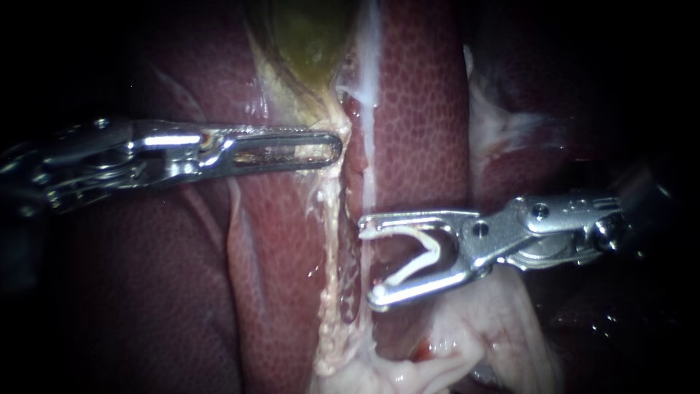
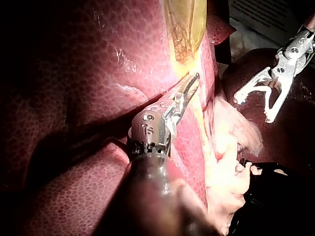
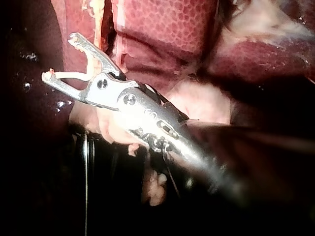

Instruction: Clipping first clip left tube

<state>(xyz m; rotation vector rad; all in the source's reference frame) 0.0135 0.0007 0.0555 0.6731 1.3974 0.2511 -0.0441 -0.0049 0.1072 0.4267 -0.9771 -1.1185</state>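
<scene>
Metal right instrument (image 1: 369,260) holds a white clip (image 1: 415,266) near the liver (image 1: 423,109).

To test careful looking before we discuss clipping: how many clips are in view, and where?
1. The white clip is held by the right instrument, between its jaws, not closed round any tube. None shows on the tissue; others may be hidden.

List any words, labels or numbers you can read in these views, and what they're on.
No text can be read.
Sheet beyond the liver, left wrist view: printed lines, too blurred to read.
Left instrument: small marks on its metal, not readable.
Right instrument, carrying the clip: small marks, not readable.
</scene>
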